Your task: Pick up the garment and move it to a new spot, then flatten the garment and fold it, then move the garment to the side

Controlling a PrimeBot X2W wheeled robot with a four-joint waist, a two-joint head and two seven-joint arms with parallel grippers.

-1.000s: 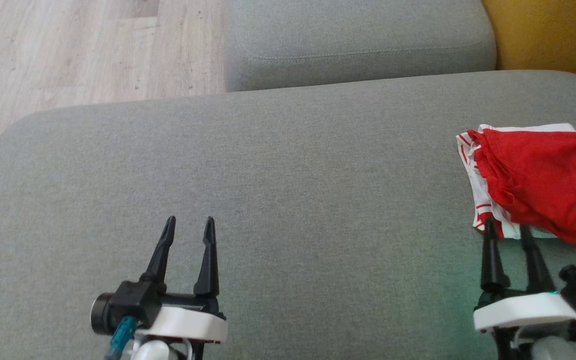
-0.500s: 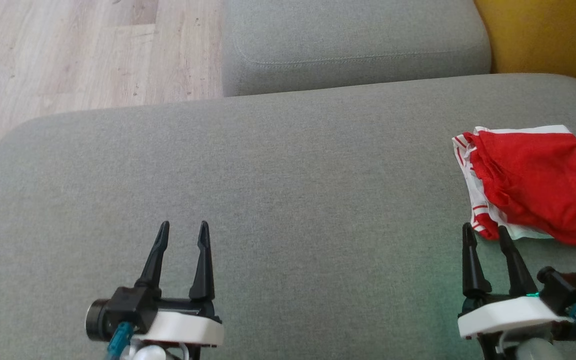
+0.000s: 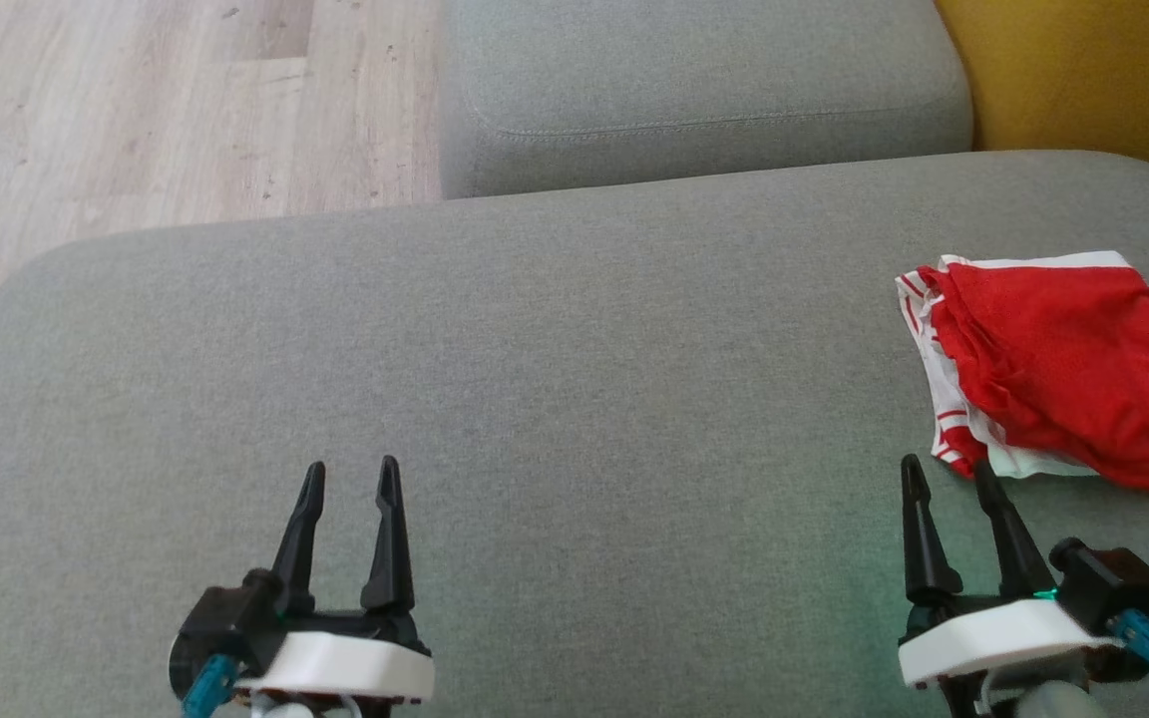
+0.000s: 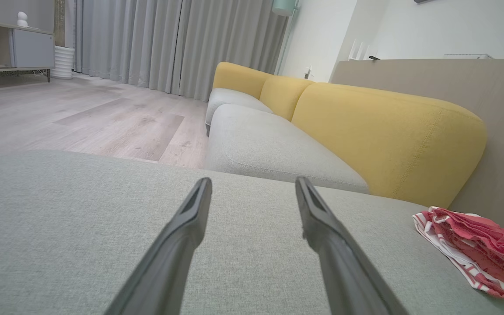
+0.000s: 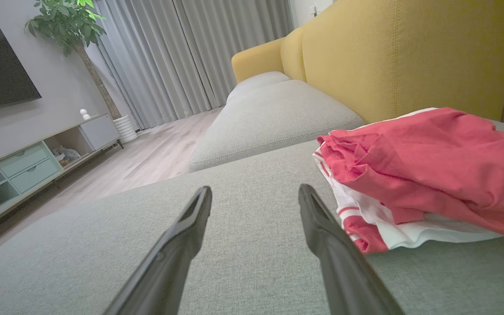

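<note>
The red-and-white garment (image 3: 1053, 369) lies on the grey cushion (image 3: 535, 379). The right gripper (image 3: 946, 465) is just beside it and the left gripper (image 3: 352, 465) well apart, both jaws spread wide and empty.

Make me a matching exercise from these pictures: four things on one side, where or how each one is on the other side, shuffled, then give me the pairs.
1 red and white fabric garment
2 left gripper
3 right gripper
4 yellow upholstered backrest

a open, next to the garment's near corner
b bunched at the grey seat cushion's right edge
c behind the seat, upper right in head view
d open over bare cushion, away from the garment

Pairs: 1-b, 2-d, 3-a, 4-c
</note>
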